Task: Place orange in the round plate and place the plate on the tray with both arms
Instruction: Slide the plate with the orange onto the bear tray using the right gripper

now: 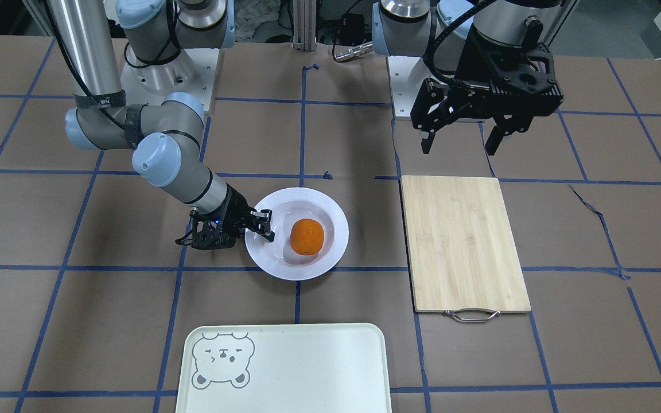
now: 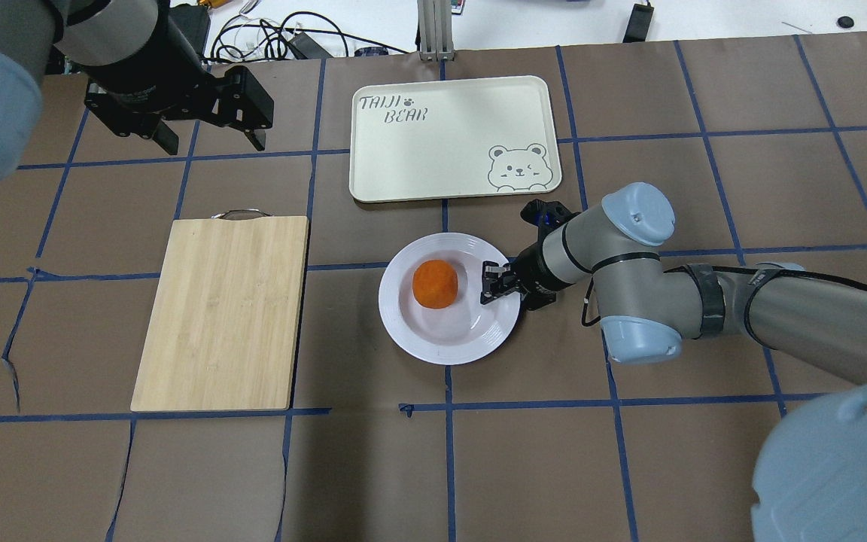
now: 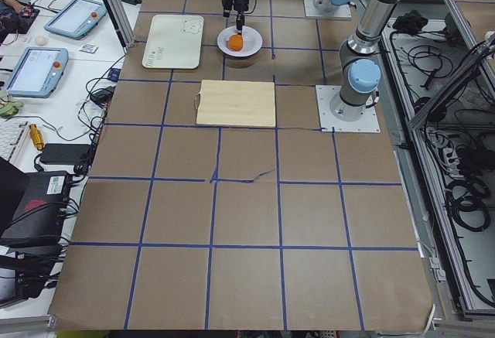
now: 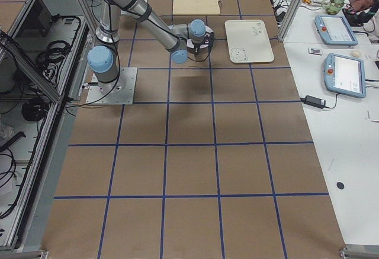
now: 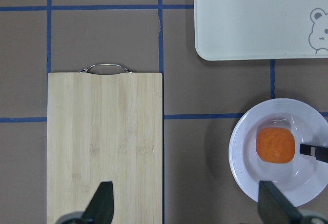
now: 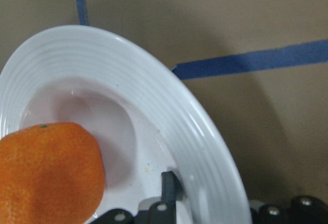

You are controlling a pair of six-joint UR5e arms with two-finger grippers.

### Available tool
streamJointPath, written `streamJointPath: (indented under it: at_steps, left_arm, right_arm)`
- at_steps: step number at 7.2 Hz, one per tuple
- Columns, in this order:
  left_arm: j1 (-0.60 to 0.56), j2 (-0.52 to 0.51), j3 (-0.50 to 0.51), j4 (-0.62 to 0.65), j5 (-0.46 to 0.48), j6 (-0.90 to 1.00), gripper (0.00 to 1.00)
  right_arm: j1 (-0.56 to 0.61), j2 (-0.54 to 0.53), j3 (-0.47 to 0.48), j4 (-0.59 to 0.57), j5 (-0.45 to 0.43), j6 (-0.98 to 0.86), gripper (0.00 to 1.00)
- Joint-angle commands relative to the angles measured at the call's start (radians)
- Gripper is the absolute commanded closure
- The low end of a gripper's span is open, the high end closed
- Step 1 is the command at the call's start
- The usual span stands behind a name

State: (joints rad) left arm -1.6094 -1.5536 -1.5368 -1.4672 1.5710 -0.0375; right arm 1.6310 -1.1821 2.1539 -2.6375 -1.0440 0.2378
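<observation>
The orange point(image 1: 307, 236) point(image 2: 434, 283) lies in the deep centre of the round plate point(image 1: 339, 229) point(image 2: 396, 301), which rests on the table. My right gripper point(image 1: 263, 225) point(image 2: 494, 282) comes in low from the side and is shut on the plate's ridged rim. In the right wrist view one finger point(image 6: 168, 188) sits inside the rim beside the orange point(image 6: 46, 172); the other is hidden under the plate point(image 6: 154, 96). My left gripper point(image 1: 458, 146) point(image 2: 214, 144) point(image 5: 187, 206) hangs open and empty, high above the table by the cutting board. The tray point(image 1: 307, 367) point(image 2: 441, 143) holds nothing.
A wooden cutting board point(image 1: 462, 241) point(image 2: 223, 309) with a metal handle lies on the robot's left of the plate. The tray lies a short gap beyond the plate on the far side from the robot. Blue tape lines cross the brown table.
</observation>
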Motion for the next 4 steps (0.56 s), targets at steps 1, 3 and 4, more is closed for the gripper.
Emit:
streamJointPath:
  at_steps: [1,3,4]
  left_arm:
    - [-0.003,0.000,0.009,-0.004,0.001,-0.002,0.00]
    - [-0.003,-0.032,-0.008,-0.030,0.001,-0.004,0.00]
    - [0.000,-0.017,-0.009,-0.066,0.001,-0.004,0.00]
  right_arm:
    - [0.000,-0.028,-0.046,0.023,-0.001,0.064,0.83]
    - [0.000,-0.030,-0.098,0.057,-0.001,0.113,0.86]
    - [0.000,-0.031,-0.118,0.074,0.001,0.133,0.90]
